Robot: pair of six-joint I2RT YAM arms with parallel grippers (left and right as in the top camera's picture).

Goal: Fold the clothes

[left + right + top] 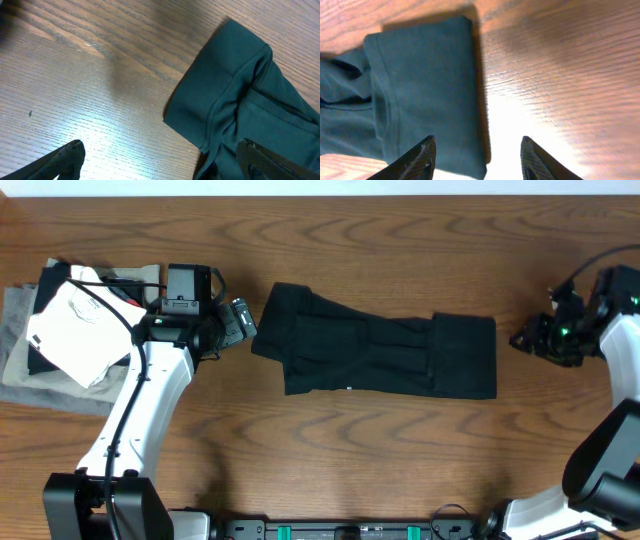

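Note:
The clothes (pixel 375 352), a black T-shirt, lie folded into a long band across the middle of the table, with one end folded over at the right. My left gripper (pixel 243 323) hovers open just off the shirt's left end (pixel 220 90), nothing between its fingers (pixel 70 155). My right gripper (pixel 522 338) hangs a short way right of the shirt's right end (pixel 425 85), open and holding nothing. In the right wrist view the left fingertip (pixel 422 155) is over the fabric edge and the other is over bare wood.
A stack of folded garments sits at the far left: a white one (pixel 80 330) on top of a grey-olive one (pixel 25 365). The left arm (pixel 140 420) reaches up from the front edge. Bare wooden table (pixel 350 450) surrounds the shirt.

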